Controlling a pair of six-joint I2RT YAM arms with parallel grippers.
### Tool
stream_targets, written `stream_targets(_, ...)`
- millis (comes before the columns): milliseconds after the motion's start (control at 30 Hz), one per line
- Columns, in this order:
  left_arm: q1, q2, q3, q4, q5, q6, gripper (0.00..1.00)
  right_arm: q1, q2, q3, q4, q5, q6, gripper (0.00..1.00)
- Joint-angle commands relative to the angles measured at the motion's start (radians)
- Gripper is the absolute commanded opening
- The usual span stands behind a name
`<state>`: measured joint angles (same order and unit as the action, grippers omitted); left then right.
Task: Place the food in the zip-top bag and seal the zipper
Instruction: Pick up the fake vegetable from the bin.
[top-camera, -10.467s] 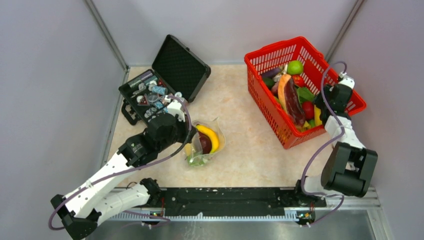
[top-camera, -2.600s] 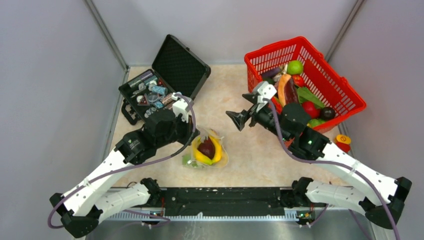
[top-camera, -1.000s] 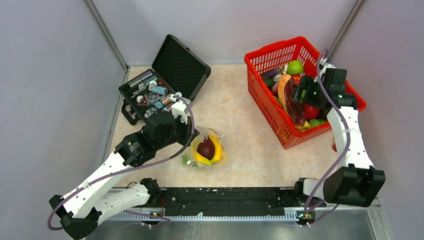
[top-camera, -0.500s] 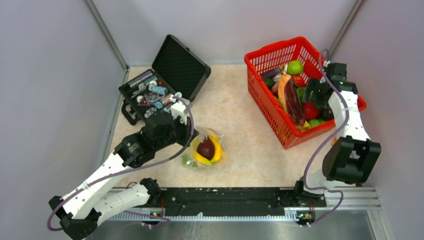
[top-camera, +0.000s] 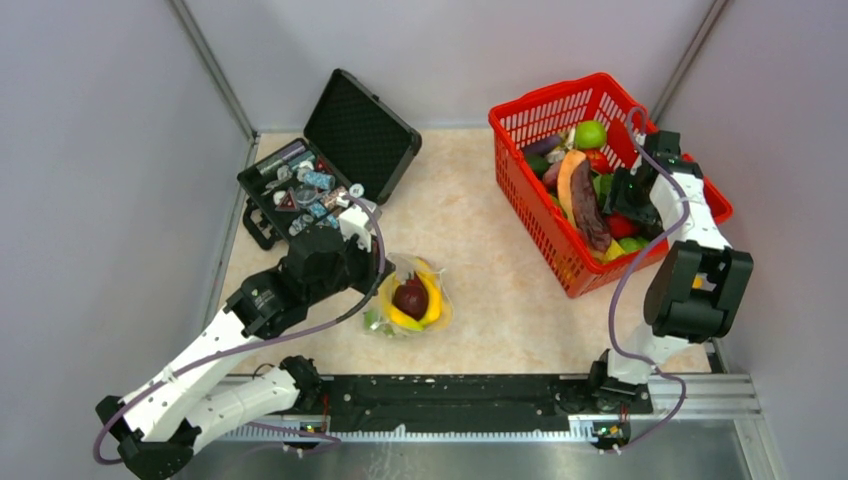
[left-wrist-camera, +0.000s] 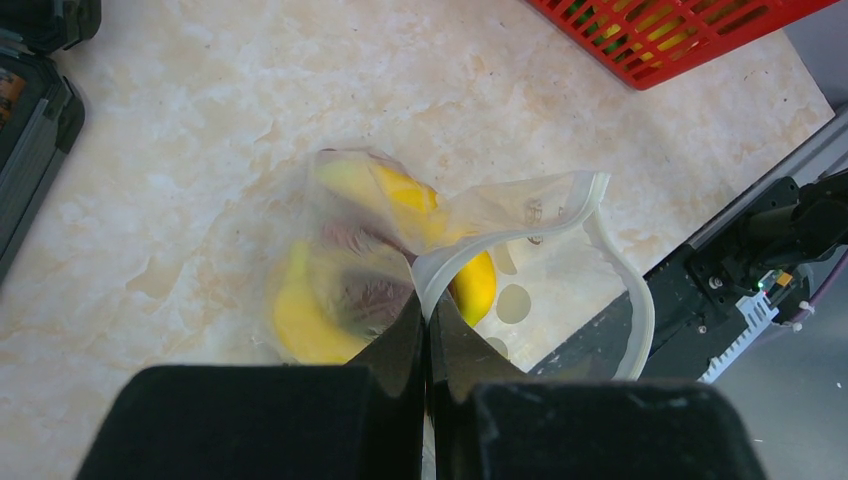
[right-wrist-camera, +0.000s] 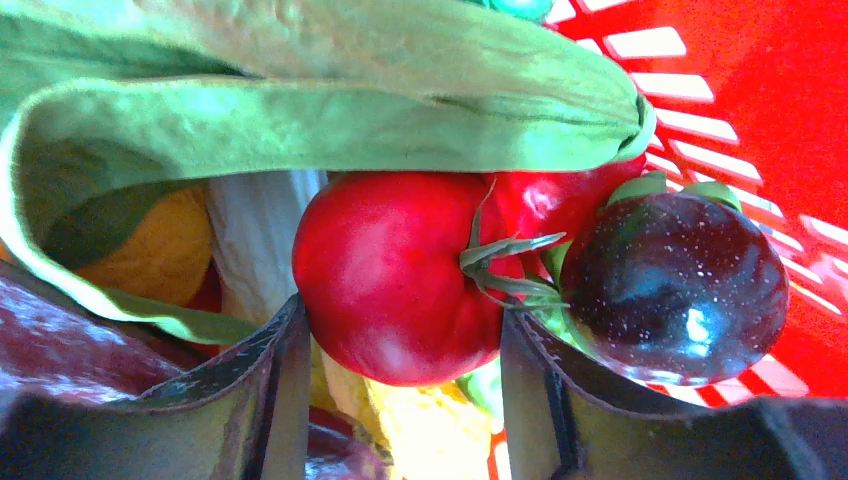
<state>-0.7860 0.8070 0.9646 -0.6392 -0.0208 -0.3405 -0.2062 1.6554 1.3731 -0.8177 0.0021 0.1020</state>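
Two tools at work: the left tool (left-wrist-camera: 427, 320) is clamped on the white strip (left-wrist-camera: 520, 215) of the bag (left-wrist-camera: 340, 250), bananas (left-wrist-camera: 477, 287) just beyond it. The right tool (right-wrist-camera: 400, 345) gapes around a tomato (right-wrist-camera: 395, 275) in the basket (right-wrist-camera: 760, 90). Next, I reckon: squeeze, lift.

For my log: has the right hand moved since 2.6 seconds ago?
Yes. The right hand went from left of the red basket to inside it, around a tomato.

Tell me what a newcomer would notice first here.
The red basket at far right, heaped with bright toy food, where the right pincer straddles a red tomato. Then, near centre-left, the left pincer pinching the rim of the zip-top bag, bananas and a dark fruit inside.
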Motion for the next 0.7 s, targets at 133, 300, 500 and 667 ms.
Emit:
stream_targets(133, 0.001, -0.015, -0.007, 0.036, -0.020, 0.011, 0.00, -0.001, -0.166, -0.059, 0.135, -0.026, -0.013, 0.25)
stream_targets(300, 0.001, -0.005, -0.005, 0.043, -0.009, 0.005, 0.00, -0.001, -0.277, -0.088, 0.153, -0.008, -0.001, 0.24)
stream_targets(500, 0.001, -0.003, 0.000, 0.044, -0.009, 0.006, 0.00, -0.001, -0.377, -0.118, 0.180, 0.013, 0.019, 0.23)
stream_targets(667, 0.001, -0.001, -0.001, 0.044, -0.006, 0.005, 0.00, -0.001, -0.517, -0.209, 0.331, -0.058, 0.050, 0.22)
